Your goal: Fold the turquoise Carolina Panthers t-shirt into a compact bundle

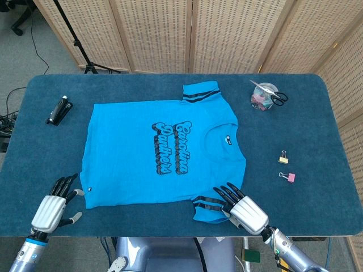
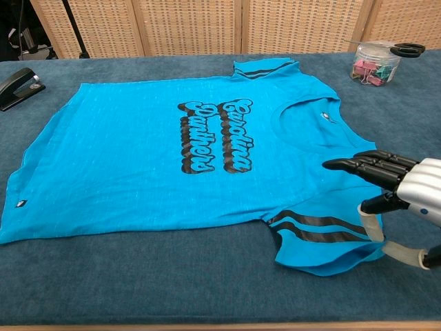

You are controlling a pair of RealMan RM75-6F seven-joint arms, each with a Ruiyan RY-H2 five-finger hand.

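Under the right hand (image 2: 403, 189), about half closed, lies the striped sleeve of the t-shirt (image 1: 142, 153); beside its hem corner, the left hand (image 1: 53, 207) hovers released.
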